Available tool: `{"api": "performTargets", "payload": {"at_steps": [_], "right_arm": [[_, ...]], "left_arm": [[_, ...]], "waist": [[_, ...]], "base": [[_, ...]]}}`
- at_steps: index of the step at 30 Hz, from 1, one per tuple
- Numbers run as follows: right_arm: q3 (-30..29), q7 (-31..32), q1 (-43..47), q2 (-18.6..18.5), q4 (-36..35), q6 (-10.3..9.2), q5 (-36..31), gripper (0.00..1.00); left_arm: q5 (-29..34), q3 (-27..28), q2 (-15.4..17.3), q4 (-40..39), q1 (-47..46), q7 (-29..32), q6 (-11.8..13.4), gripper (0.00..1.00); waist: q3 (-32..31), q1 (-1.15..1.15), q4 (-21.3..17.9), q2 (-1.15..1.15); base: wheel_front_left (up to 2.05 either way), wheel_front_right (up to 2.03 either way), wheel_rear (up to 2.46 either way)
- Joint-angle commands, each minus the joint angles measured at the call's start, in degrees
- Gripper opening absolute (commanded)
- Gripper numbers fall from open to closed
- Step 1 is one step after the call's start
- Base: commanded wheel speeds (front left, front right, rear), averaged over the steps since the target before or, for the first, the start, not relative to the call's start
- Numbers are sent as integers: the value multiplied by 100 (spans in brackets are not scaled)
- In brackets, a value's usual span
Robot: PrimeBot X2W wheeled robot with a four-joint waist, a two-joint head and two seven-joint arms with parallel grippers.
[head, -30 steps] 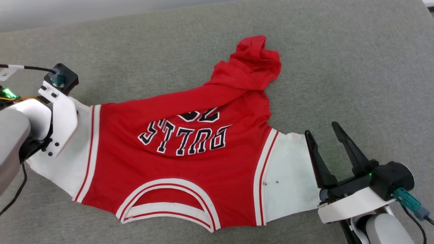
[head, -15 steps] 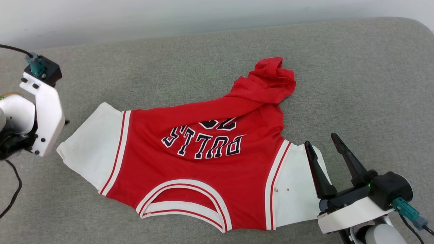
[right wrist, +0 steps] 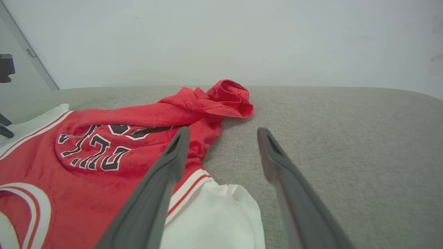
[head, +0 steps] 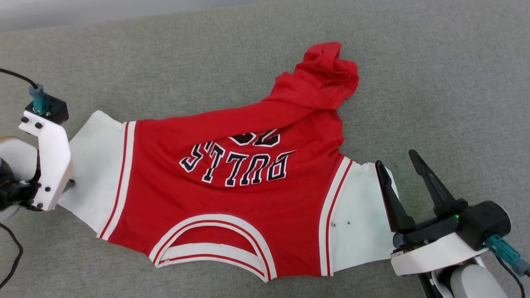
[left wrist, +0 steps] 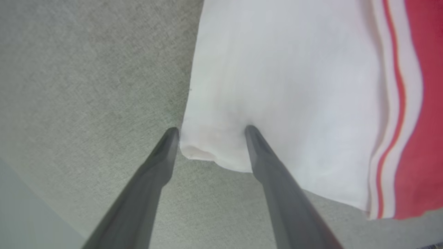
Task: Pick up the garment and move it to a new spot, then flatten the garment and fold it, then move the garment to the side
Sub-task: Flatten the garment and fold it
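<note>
The garment [head: 232, 207], a red jersey with white sleeves and black "BULLS" lettering, lies spread on the grey cushioned surface [head: 434, 82] with its collar toward me. Its hem is bunched in a red heap [head: 327, 70] at the far right. My left arm's white wrist mount [head: 47, 165] stands at the outer edge of the left sleeve. In the left wrist view, my left gripper [left wrist: 211, 131] is open and its fingers straddle that white sleeve's corner [left wrist: 277, 86]. My right gripper [head: 399, 165] is open beside the right sleeve [head: 360, 215], with nothing between its fingers [right wrist: 173, 162].
A pale wall [right wrist: 221, 34] rises behind the surface's far edge. A black cable [head: 12, 76] runs to the left wrist. Bare grey surface stretches to the right of the jersey [right wrist: 346, 138] and beyond it.
The head camera has shifted. My left arm drew back off the left sleeve to the left, then came in again to the sleeve's outer edge. The right gripper stayed beside the right sleeve.
</note>
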Motion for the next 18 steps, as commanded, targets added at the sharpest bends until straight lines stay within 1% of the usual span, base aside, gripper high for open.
{"api": "performTargets", "payload": {"at_steps": [1,4,7,9,10,15,18], "right_arm": [[-6,-17,-81,-29,-38,-2,-15,100],[-3,-17,-120,-37,-33,-2,-23,100],[1,-17,-181,-41,-11,-2,-26,100],[-26,-17,-180,-40,5,-2,-36,100],[-35,-17,-171,-54,15,-2,-48,100],[-213,13,-255,-235,-33,-2,-81,100],[-342,176,-383,-567,-177,-3,-159,100]], "left_arm": [[-29,3,15,7,67,3,44,100],[19,-69,-56,100,190,27,72,100],[39,-149,-142,164,324,67,12,100],[44,-180,-184,205,392,36,-12,3],[14,-186,-203,220,421,28,-32,0],[-58,-105,-183,247,458,-214,-101,0],[-43,-44,-195,98,451,-467,-162,0]], "waist": [[111,0,-54,0],[182,0,-74,0],[195,0,-94,0],[161,0,-93,0],[128,0,-85,0],[-174,0,-21,0],[-423,0,41,0]], "base": [[0,0,0],[0,0,0],[0,0,0],[0,0,0],[0,0,0],[0,0,0],[0,0,0]]}}
